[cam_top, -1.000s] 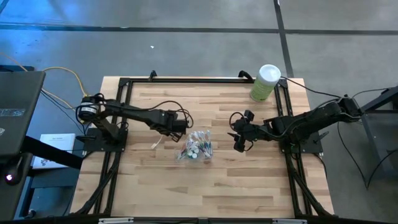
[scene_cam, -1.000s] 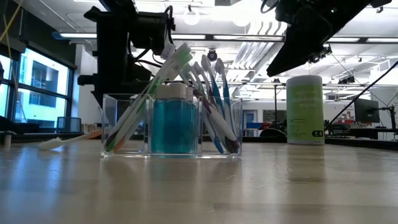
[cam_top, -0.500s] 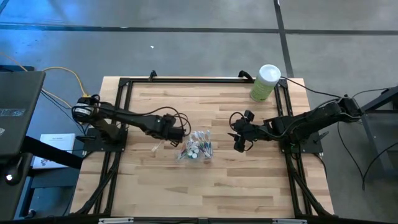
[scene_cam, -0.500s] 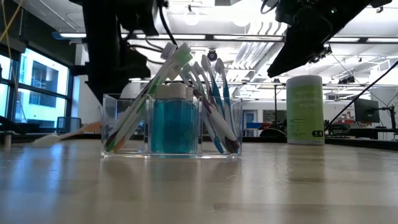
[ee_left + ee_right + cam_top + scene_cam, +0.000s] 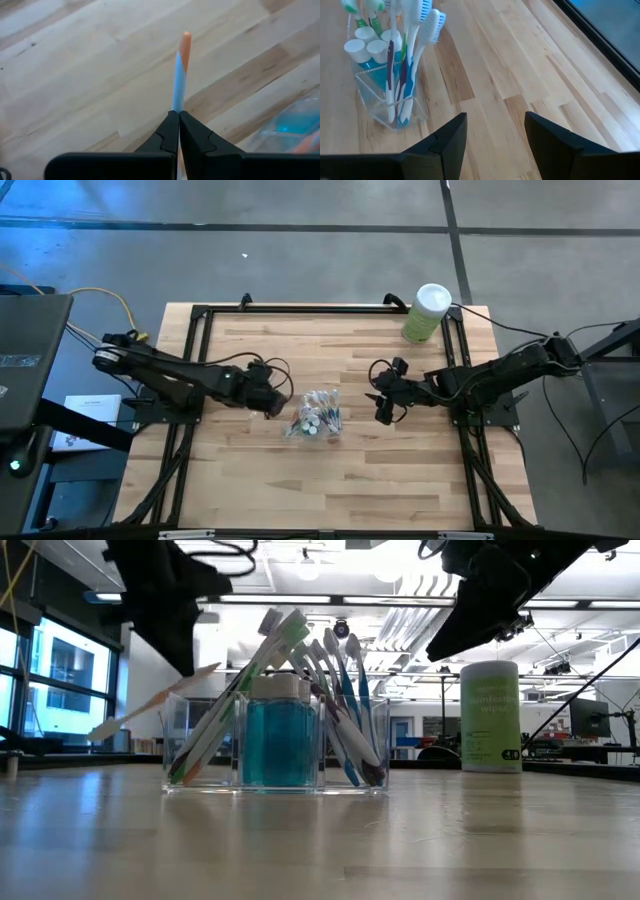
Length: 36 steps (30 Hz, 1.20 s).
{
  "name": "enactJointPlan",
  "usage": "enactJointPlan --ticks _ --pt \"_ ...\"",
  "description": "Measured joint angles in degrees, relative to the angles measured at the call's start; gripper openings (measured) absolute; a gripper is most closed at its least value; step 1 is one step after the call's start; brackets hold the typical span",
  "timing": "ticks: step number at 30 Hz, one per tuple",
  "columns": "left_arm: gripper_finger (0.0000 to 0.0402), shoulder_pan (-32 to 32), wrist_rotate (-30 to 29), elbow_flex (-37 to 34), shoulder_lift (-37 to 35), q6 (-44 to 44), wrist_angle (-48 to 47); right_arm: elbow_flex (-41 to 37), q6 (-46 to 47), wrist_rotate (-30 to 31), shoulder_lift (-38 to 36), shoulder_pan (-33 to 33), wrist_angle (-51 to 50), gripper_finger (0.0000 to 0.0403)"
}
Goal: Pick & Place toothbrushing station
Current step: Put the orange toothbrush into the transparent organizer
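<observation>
Wooden table [image 5: 400, 470], left claw [image 5: 277, 404] clamped on toothbrush [image 5: 179, 75], now lifted off it, right claw [image 5: 380, 394] unmoved, open.

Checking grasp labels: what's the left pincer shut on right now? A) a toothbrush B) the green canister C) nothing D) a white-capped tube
A: in the left wrist view the left pincer is shut on a thin blue-and-orange toothbrush, lifted beside the clear holder.
</observation>
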Motion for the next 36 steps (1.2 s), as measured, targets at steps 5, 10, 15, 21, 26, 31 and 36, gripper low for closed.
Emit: enactJointPlan --ticks 5,10,15,21,26,31,36 --pt "0.0002 -1.9 -2.9 0.0 -3.6 -0.2 0.0 0.0 0.0 -1.8 0.0 0.0 1.4 0.0191" --pt "0.0001 -4.9 -9.2 0.1 -10.0 0.0 -0.4 0.0 -0.9 -2.8 0.0 1.1 3.7 0.0191" --pt "0.0001 -9.0 -17.4 0.1 -16.4 1.4 1.2 0.0 -1.8 -2.9 0.0 2.4 5.5 0.0191" --pt "0.0001 -11.3 -19.9 0.1 -18.7 6.8 6.4 0.0 -3.0 -2.9 0.0 3.2 7.3 0.0191" --pt "0.0002 -9.1 -19.5 0.1 -15.7 11.7 6.9 0.0 -3.1 -2.9 0.0 3.1 7.7 0.0191" --pt "0.0003 -4.7 -18.7 0.1 -10.0 20.5 6.9 0.0 -3.1 -2.9 0.0 3.1 8.1 0.0191" --pt "0.0006 -1.5 -21.0 0.1 -3.2 31.3 7.0 0.0 -3.0 -3.5 0.0 3.1 8.0 0.0191"
